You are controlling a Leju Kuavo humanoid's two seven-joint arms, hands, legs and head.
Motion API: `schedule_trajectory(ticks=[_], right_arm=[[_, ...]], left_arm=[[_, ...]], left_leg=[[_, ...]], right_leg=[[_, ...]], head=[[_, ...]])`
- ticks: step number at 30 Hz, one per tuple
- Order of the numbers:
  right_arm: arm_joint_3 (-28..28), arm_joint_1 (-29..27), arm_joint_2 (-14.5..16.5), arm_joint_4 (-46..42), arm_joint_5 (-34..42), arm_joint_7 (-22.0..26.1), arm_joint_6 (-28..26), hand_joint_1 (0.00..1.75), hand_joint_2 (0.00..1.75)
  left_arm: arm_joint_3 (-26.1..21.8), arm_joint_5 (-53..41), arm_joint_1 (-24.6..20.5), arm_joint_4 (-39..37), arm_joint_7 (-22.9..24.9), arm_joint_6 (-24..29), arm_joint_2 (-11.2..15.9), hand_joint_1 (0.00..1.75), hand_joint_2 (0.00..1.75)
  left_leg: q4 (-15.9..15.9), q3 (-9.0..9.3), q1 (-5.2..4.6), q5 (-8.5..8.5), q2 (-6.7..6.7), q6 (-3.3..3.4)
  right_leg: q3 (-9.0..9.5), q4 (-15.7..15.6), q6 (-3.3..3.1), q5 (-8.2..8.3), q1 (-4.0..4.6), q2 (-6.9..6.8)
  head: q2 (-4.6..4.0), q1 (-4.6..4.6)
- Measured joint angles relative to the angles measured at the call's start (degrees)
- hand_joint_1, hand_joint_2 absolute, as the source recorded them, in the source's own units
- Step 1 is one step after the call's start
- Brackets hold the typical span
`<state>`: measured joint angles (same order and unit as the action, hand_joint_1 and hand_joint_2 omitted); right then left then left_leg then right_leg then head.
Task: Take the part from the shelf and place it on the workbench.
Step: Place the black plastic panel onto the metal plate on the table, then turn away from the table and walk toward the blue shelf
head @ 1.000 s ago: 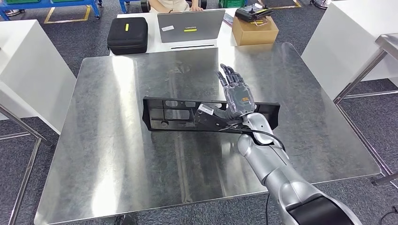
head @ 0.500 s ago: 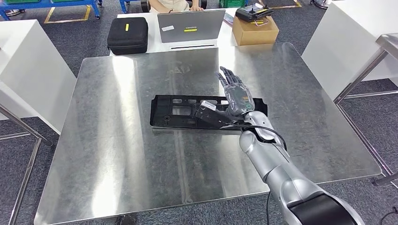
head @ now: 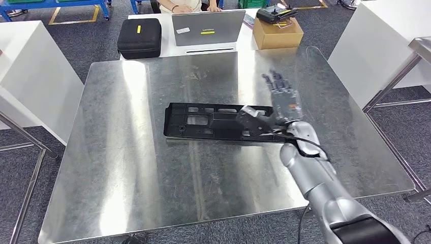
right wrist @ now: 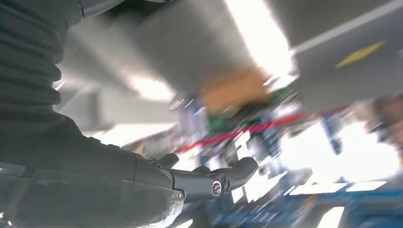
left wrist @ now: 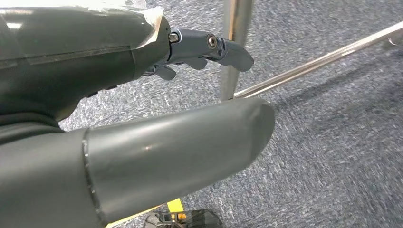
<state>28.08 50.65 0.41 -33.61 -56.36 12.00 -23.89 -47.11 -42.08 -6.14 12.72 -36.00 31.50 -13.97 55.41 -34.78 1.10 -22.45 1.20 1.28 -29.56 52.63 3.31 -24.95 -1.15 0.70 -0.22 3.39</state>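
Part: the long black part [head: 211, 121] lies flat mid-bench [head: 127, 168].
Right hand [head: 278, 104]: over the part's right end, fingers [head: 277, 81] stretched apart, holding nothing.
Left hand [left wrist: 142, 47]: hangs over the floor, fingers [left wrist: 223, 50] loose, empty.

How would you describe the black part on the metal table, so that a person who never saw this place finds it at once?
Look at the large shiny steel workbench in the middle of the room. The black part lies flat near its centre, with the robot's right hand over its right end. It is a long, flat plastic panel with several cut-out openings, unlike the boxy black case on the white table behind.
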Motion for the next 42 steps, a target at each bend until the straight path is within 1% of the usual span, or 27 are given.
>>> schedule_trajectory(ticks=[5, 7, 9, 11, 13, 14, 16, 19, 20, 21, 22, 23, 25, 27, 28, 30, 32, 34, 36, 38, 40, 42], right_arm=[[-4.39, 2.28, -11.02, -0.31, 0.06, -0.48, -6.50, 0.00, 1.75], [-6.70, 1.80, -15.71, -0.36, 1.12, -0.47, -8.97, 0.00, 1.75], [-9.87, -0.52, -20.97, -0.88, 3.69, 0.19, -10.78, 0.00, 1.75], [-14.39, -5.36, -26.02, -2.52, 6.89, 1.05, -12.43, 0.00, 1.75], [-20.05, -12.58, -29.51, -5.31, 9.59, 2.04, -13.58, 0.00, 1.75], [-23.32, -16.73, -30.54, -7.11, 10.50, 2.71, -13.85, 0.00, 1.75], [-29.60, -24.47, -31.45, -10.55, 11.31, 3.95, -14.02, 0.00, 1.75], [-36.80, -32.39, -31.57, -14.53, 10.74, 3.72, -13.97, 0.00, 1.75], [-39.24, -35.07, -31.14, -16.12, 10.54, 3.69, -13.94, 0.00, 1.75], [-42.22, -37.91, -30.03, -17.89, 10.34, 4.38, -13.94, 0.00, 1.75], [-45.66, -40.77, -28.25, -19.61, 10.11, 5.85, -13.95, 0.00, 1.75], [-49.60, -43.42, -25.72, -21.05, 9.70, 8.17, -13.97, 0.00, 1.75], [-58.11, -47.44, -19.71, -22.51, 7.33, 13.78, -14.01, 0.00, 1.75], [-66.63, -49.88, -14.36, -22.67, 2.97, 18.43, -14.03, 0.00, 1.75], [-70.39, -50.61, -12.31, -22.53, 1.03, 19.85, -14.03, 0.00, 1.75], [-77.08, -51.33, -8.96, -22.10, -1.89, 21.92, -14.03, 0.00, 1.75], [-83.34, -50.93, -6.50, -20.89, -4.70, 23.37, -14.03, 0.00, 1.75], [-88.86, -50.28, -4.42, -18.92, -6.85, 23.68, -14.03, 0.00, 1.75], [-92.83, -49.86, -2.33, -17.08, -9.02, 23.58, -14.02, 0.00, 1.75], [-96.84, -48.81, -0.19, -14.96, -13.54, 23.32, -14.01, 0.00, 1.75], [-102.07, -47.15, 2.14, -11.62, -19.87, 21.06, -14.01, 0.00, 1.75], [-106.64, -45.91, 4.45, -7.46, -24.09, 16.05, -14.01, 0.00, 1.75]], left_arm=[[-0.96, 1.07, 0.90, -0.03, -0.63, -0.15, -0.06, 0.00, 0.00], [-1.42, 1.51, 0.98, -0.05, -0.65, -0.11, -0.21, 0.00, 0.00], [-1.91, 2.05, 1.05, -0.11, -0.64, 0.05, -0.51, 0.00, 0.00], [-2.45, 2.66, 1.22, -0.22, -0.61, 0.22, -0.90, 0.00, 0.00], [-3.02, 3.22, 1.36, -0.32, -0.56, 0.33, -1.32, 0.00, 0.00], [-3.31, 3.46, 1.39, -0.34, -0.54, 0.37, -1.53, 0.00, 0.00], [-3.75, 3.68, 1.40, -0.36, -0.52, 0.39, -1.87, 0.00, 0.00], [-4.26, 3.99, 1.36, -0.37, -0.51, 0.38, -2.14, 0.00, 0.00], [-4.42, 4.13, 1.35, -0.37, -0.47, 0.38, -2.25, 0.00, 0.00], [-4.59, 4.31, 1.34, -0.37, -0.43, 0.39, -2.39, 0.00, 0.00], [-4.75, 4.49, 1.36, -0.37, -0.38, 0.42, -2.52, 0.00, 0.00], [-4.93, 4.66, 1.37, -0.37, -0.33, 0.45, -2.68, 0.00, 0.00], [-5.40, 5.14, 1.39, -0.37, -0.30, 0.72, -2.93, 0.00, 0.00], [-5.95, 5.49, 1.39, -0.37, -0.29, 1.21, -3.10, 0.00, 0.00], [-6.16, 5.57, 1.38, -0.37, -0.30, 1.43, -3.17, 0.00, 0.00], [-6.50, 5.72, 1.38, -0.37, -0.31, 1.78, -3.27, 0.00, 0.00], [-6.85, 6.00, 1.31, -0.37, -0.41, 2.09, -3.31, 0.00, 0.00], [-7.22, 6.29, 1.22, -0.37, -0.62, 2.24, -3.35, 0.00, 0.00], [-7.50, 6.52, 1.21, -0.37, -0.78, 2.23, -3.40, 0.00, 0.00], [-7.82, 6.65, 1.18, -0.37, -0.66, 2.15, -3.41, 0.00, 0.00], [-8.08, 6.21, 1.12, -0.37, -0.16, 2.10, -3.41, 0.00, 0.00], [-8.05, 5.03, 1.12, -0.39, 0.44, 2.11, -3.40, 0.00, 0.00]], left_leg=[[0.07, -0.12, -0.21, 0.02, 0.07, 0.15], [0.11, -0.12, -0.25, -0.01, 0.15, 0.20], [0.16, -0.07, -0.26, -0.12, 0.44, 0.37], [0.21, 0.03, -0.26, -0.28, 0.83, 0.57], [0.23, 0.08, -0.27, -0.40, 1.05, 0.70], [0.23, 0.08, -0.28, -0.45, 1.07, 0.75], [0.21, 0.05, -0.36, -0.57, 1.03, 0.83], [0.18, 0.13, -0.39, -0.68, 0.78, 0.81], [0.17, 0.21, -0.33, -0.74, 0.76, 0.77], [0.16, 0.33, -0.26, -0.83, 0.80, 0.71], [0.15, 0.46, -0.20, -0.95, 0.86, 0.66], [0.15, 0.60, -0.16, -1.07, 0.92, 0.62], [0.14, 0.79, -0.17, -1.23, 0.97, 0.60], [0.13, 0.82, -0.18, -1.25, 0.92, 0.59], [0.13, 0.83, -0.18, -1.25, 0.89, 0.59], [0.13, 0.84, -0.18, -1.25, 0.75, 0.58], [0.12, 0.92, -0.17, -1.33, 0.54, 0.50], [0.11, 1.04, -0.17, -1.47, 0.40, 0.45], [0.11, 1.12, -0.21, -1.54, 0.33, 0.47], [0.10, 1.16, -0.23, -1.54, 0.17, 0.46], [0.10, 1.25, -0.21, -1.55, 0.02, 0.46], [0.11, 1.30, -0.19, -1.55, 0.00, 0.45]], right_leg=[[-0.07, -0.02, 0.11, 0.07, -0.16, -0.09], [-0.09, -0.04, 0.17, 0.03, -0.17, -0.17], [-0.07, -0.09, 0.42, -0.14, -0.18, -0.48], [0.29, -0.14, 0.76, -0.36, -0.18, -0.86], [0.69, -0.15, 0.90, -0.46, -0.17, -1.03], [0.75, -0.15, 0.96, -0.50, -0.16, -1.04], [0.74, -0.14, 1.06, -0.56, -0.19, -0.99], [0.59, -0.14, 1.07, -0.64, -0.25, -0.76], [0.60, -0.14, 1.04, -0.73, -0.22, -0.75], [0.62, -0.16, 0.96, -0.86, -0.17, -0.81], [0.67, -0.17, 0.87, -1.00, -0.11, -0.88], [0.74, -0.18, 0.83, -1.12, -0.07, -0.95], [0.87, -0.17, 0.82, -1.25, -0.07, -0.98], [1.07, -0.14, 0.85, -1.27, -0.09, -0.90], [1.16, -0.13, 0.84, -1.27, -0.08, -0.86], [1.21, -0.12, 0.84, -1.28, -0.10, -0.73], [1.03, -0.13, 0.81, -1.31, -0.12, -0.56], [0.91, -0.14, 0.71, -1.41, -0.12, -0.48], [0.92, -0.14, 0.63, -1.46, -0.14, -0.44], [0.90, -0.14, 0.64, -1.45, -0.15, -0.29], [0.92, -0.14, 0.64, -1.44, -0.14, -0.15], [0.97, -0.13, 0.63, -1.45, -0.14, -0.13]], head=[[0.00, 0.03], [0.00, 0.02], [0.00, 0.01], [0.00, 0.04], [0.00, 0.08], [0.00, 0.10], [0.00, 0.15], [-0.01, 0.10], [-0.01, 0.07], [0.00, 0.05], [0.00, 0.07], [0.00, 0.09], [0.00, 0.13], [0.00, 0.12], [0.00, 0.12], [0.00, 0.10], [0.00, 0.09], [0.00, 0.12], [0.00, 0.13], [0.00, 0.10], [0.00, 0.09], [0.00, 0.10]])
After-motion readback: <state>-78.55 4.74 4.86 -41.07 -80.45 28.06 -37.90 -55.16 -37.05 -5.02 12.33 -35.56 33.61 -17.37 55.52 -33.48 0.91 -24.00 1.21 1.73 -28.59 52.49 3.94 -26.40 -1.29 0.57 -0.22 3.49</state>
